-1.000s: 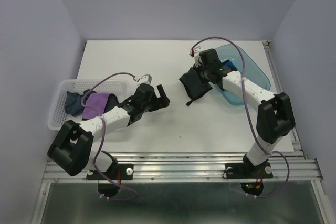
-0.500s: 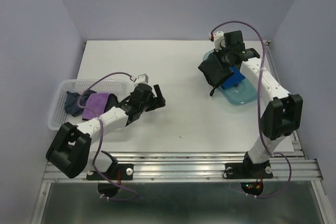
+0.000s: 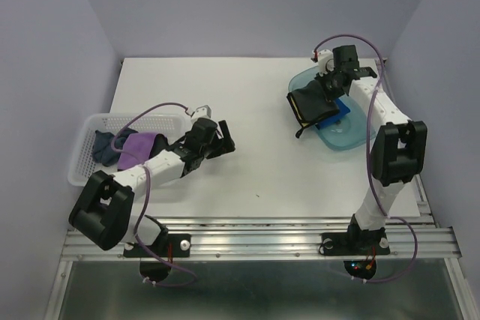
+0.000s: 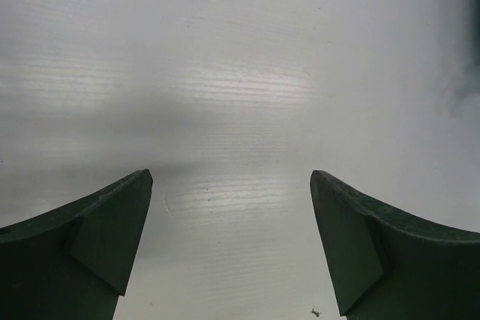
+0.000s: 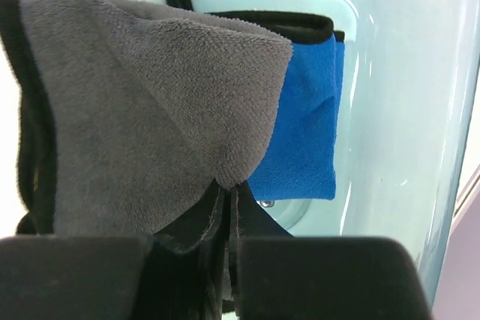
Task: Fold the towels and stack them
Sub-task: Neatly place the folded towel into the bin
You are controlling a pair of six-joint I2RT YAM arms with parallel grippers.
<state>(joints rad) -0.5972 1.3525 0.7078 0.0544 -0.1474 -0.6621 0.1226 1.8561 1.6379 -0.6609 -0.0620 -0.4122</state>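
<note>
Top external view: nearest to us, at the left of the desk [image 3: 255, 177], we see the white mesh basket [image 3: 79, 154]. It holds a purple towel [image 3: 139, 148] and, touching it on the left, a bunched dark navy towel [image 3: 105, 146]. Just right of the basket, the left pincer [image 3: 227, 140] is over the desk with its jaws spread wide and gripping nothing. In the left wrist view, white desk shows between its fingers [image 4: 112, 222].

Farther back on the right, the right pincer [image 3: 328, 90] is clamped tight on a dark grey towel [image 3: 309, 103] with black edging. The towel hangs from it over the left rim of the translucent teal tray [image 3: 346, 139]. In the tray lies a folded bright blue towel [image 3: 335, 115], partly hidden behind the hanging one.
</note>
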